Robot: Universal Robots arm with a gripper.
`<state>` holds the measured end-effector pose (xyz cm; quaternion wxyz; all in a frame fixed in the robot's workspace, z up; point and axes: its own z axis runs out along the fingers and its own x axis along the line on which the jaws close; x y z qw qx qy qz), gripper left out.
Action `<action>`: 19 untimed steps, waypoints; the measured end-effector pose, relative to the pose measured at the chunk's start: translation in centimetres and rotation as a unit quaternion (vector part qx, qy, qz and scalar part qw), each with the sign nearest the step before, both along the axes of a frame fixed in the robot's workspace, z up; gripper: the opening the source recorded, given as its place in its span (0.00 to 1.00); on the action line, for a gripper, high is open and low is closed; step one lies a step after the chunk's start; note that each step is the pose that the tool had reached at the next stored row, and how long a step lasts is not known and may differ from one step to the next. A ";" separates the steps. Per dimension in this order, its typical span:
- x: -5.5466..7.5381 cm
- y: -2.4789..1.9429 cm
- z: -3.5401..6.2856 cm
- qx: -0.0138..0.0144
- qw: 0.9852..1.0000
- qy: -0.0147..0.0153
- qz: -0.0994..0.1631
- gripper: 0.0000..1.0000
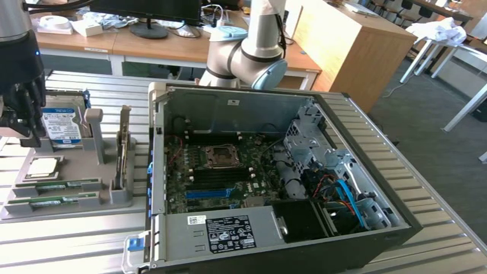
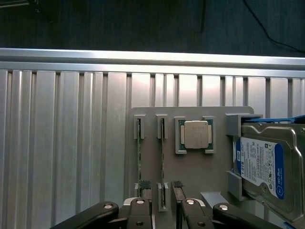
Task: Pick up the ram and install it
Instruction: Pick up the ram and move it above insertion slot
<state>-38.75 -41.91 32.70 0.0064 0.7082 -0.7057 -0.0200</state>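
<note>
Two thin green sticks lie edge-up in slots of a grey fixture tray (image 1: 68,212). The ram (image 2: 162,150) is the stick nearer the square processor (image 2: 195,135); it also lies at the exterior view's left (image 1: 63,185). Its look-alike (image 2: 138,152) lies one slot further out (image 1: 53,201). My gripper (image 2: 161,186) hangs open well above the tray, touching nothing. The ram lines up with the gap between its fingertips (image 2: 144,185). In the exterior view the black gripper (image 1: 27,134) stands at the far left, in front of the hard drive (image 1: 61,127).
An open computer case (image 1: 156,171) stands beside the tray, its motherboard with memory slots (image 1: 216,181) facing up. An upright card (image 1: 122,154) and a grey post (image 1: 93,128) rise from the tray. The ribbed metal table (image 2: 66,143) ends at an edge (image 2: 143,57).
</note>
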 end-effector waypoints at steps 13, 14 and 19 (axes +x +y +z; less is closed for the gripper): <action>0.0 -0.01 -0.66 0.000 1.000 0.000 0.000 0.30; 0.0 -0.01 -0.75 0.000 1.000 0.000 0.000 0.30; 0.0 -0.01 -1.25 0.000 1.000 0.000 0.000 0.30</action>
